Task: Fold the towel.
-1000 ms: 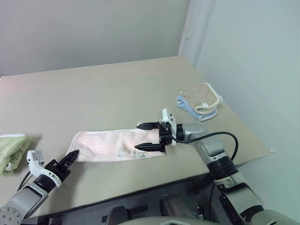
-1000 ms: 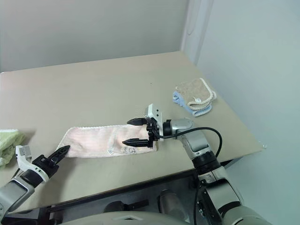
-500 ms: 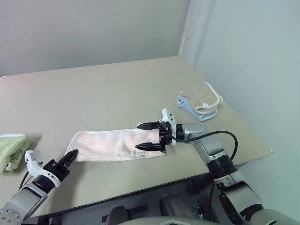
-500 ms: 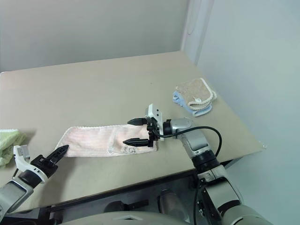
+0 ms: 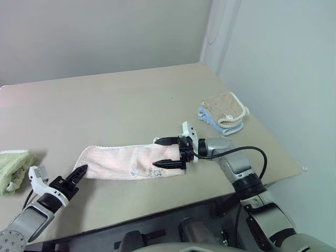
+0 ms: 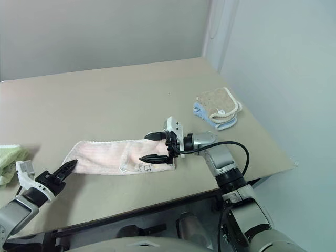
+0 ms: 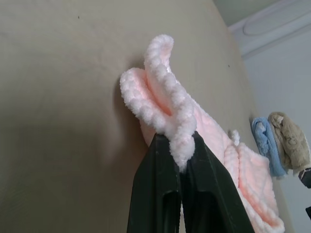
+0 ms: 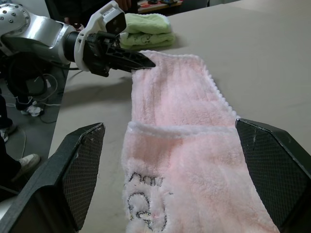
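Beige table (image 5: 131, 100) in pale-walled room corner (image 5: 207, 31)

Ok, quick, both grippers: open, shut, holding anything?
Left gripper: shut on the pink towel, at its end.
Right gripper: open over the towel's other end, holding nothing.

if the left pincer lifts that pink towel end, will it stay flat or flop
Likely flop: the pink towel already curls limply where the left pincer pinches its end. It looks light and thin. Its fluffy pile probably grips, so slipping seems unlikely.
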Motion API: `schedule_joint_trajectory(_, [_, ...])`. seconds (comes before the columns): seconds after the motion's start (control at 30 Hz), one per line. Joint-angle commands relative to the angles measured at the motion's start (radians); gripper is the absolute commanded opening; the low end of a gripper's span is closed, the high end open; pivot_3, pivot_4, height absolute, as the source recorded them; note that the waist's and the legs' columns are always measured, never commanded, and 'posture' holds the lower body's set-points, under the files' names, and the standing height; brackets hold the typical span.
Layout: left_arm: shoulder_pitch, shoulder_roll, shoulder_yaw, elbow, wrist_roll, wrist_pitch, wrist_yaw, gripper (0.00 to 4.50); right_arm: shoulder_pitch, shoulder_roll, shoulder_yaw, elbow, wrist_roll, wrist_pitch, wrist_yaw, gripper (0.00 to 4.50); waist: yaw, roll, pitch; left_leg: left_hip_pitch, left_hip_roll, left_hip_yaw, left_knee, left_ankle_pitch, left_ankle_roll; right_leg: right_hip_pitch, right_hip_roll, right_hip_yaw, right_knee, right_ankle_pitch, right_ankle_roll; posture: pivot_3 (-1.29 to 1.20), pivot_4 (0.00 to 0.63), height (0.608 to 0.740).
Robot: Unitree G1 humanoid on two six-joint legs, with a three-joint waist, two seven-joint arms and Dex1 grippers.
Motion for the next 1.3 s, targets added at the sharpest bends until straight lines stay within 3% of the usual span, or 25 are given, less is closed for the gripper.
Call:
schedule_joint_trajectory(0.03, [-0.009, 0.027, 0.012, -0.010, -0.012, 0.003, -0.029, 0.03, -0.020, -0.007, -0.013, -0.021, 0.002, -0.016, -0.003, 4.50, 0.000, 0.000, 0.000, 0.000, 0.000, 0.000, 0.000, 0.000, 0.000, 0.000, 0.000, 0.000, 0.000, 0.000, 0.000, 0.00, 0.000, 0.740])
schedule_joint_trajectory(0.27, [-0.023, 0.066, 0.043, -0.055, -0.072, 0.011, -0.037, 0.03, -0.019, -0.026, -0.038, -0.045, 0.032, 0.021, -0.003, 4.50, 0.000, 0.000, 0.000, 0.000, 0.000, 0.000, 0.000, 0.000, 0.000, 0.000, 0.000, 0.000, 0.000, 0.000, 0.000, 0.00, 0.000, 0.740])
schedule_joint_trajectory(0.43, [-0.015, 0.166, 0.046, -0.122, -0.113, 0.046, -0.102, 0.03, 0.000, -0.093, -0.069, -0.092, 0.064, 0.051, 0.024, 4.50, 0.002, 0.000, 0.000, -0.001, 0.000, 0.000, 0.000, 0.000, 0.000, 0.000, 0.000, 0.000, 0.000, 0.000, 0.000, 0.00, 0.000, 0.740])
schedule_joint_trajectory(0.73, [-0.049, 0.351, -0.082, -0.195, -0.013, 0.108, -0.291, 0.03, 0.038, -0.191, -0.098, -0.086, 0.050, 0.043, 0.006, 4.50, -0.001, 0.001, 0.001, -0.001, 0.000, 0.000, 0.000, 0.000, 0.000, -0.001, 0.000, 0.000, 0.000, 0.000, 0.000, 0.00, 0.000, 0.740])
schedule_joint_trajectory(1.0, [-0.389, 0.423, -0.350, -0.050, 0.142, 0.144, -0.482, 0.03, 0.097, -0.216, -0.124, -0.127, 0.043, 0.050, -0.057, 4.50, 0.018, 0.001, 0.002, -0.001, -0.003, -0.001, 0.000, 0.000, 0.000, 0.000, 0.000, 0.001, 0.000, 0.000, 0.000, 0.00, 0.000, 0.740])
schedule_joint_trajectory(1.13, [-0.594, 0.364, -0.487, 0.052, 0.176, 0.213, -0.537, 0.03, 0.140, -0.241, -0.151, -0.172, 0.054, 0.071, -0.095, 4.50, 0.031, 0.002, 0.002, -0.002, -0.003, -0.002, -0.001, 0.000, 0.000, -0.001, 0.000, 0.001, 0.001, -0.001, 0.002, 0.00, 0.000, 0.740])
schedule_joint_trajectory(1.3, [-0.709, 0.281, -0.605, 0.078, 0.232, 0.263, -0.582, 0.03, 0.202, -0.263, -0.192, -0.238, 0.068, 0.098, -0.143, 4.50, 0.047, 0.002, 0.002, -0.002, -0.004, -0.002, 0.000, 0.000, 0.001, 0.000, -0.001, 0.001, 0.001, -0.001, 0.003, 0.00, 0.000, 0.740])
